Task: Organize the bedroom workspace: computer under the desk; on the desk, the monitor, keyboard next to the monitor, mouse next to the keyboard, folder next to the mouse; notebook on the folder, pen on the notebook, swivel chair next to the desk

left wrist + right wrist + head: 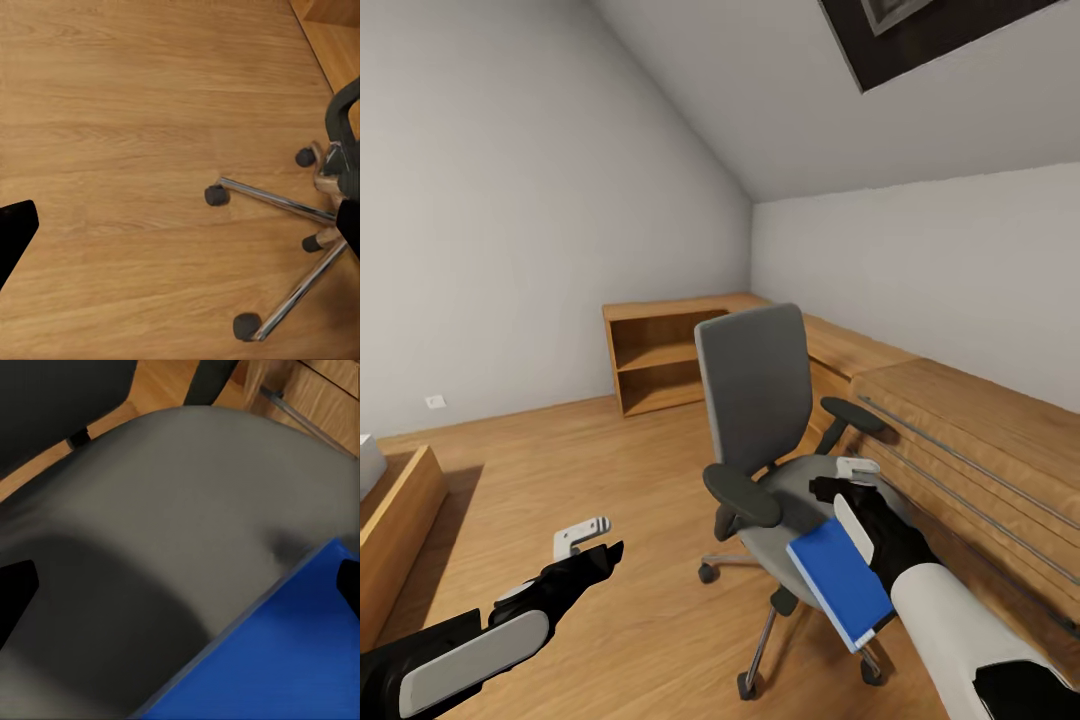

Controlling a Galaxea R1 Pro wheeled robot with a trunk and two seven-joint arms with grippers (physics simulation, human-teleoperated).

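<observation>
The grey swivel chair (755, 400) stands mid-room on the plank floor, its back toward the far wall. The blue folder (838, 583) lies at the near edge of the seat and juts out past it; I cannot tell whether it rests flat. My right gripper (842, 478) hangs open just above the seat, beside the folder's far corner. In the right wrist view the gripper (180, 585) spans the grey seat (150, 510), and one fingertip is over the folder (277, 660). My left gripper (592, 545) is open over bare floor, left of the chair. The left wrist view shows the chair's chrome base (285, 202).
A low wooden shelf unit (660, 360) stands against the back wall. A light wooden drawer chest (960, 440) runs along the right wall, close behind the chair. Another wooden piece (395, 520) sits at the left edge. Open floor lies between it and the chair.
</observation>
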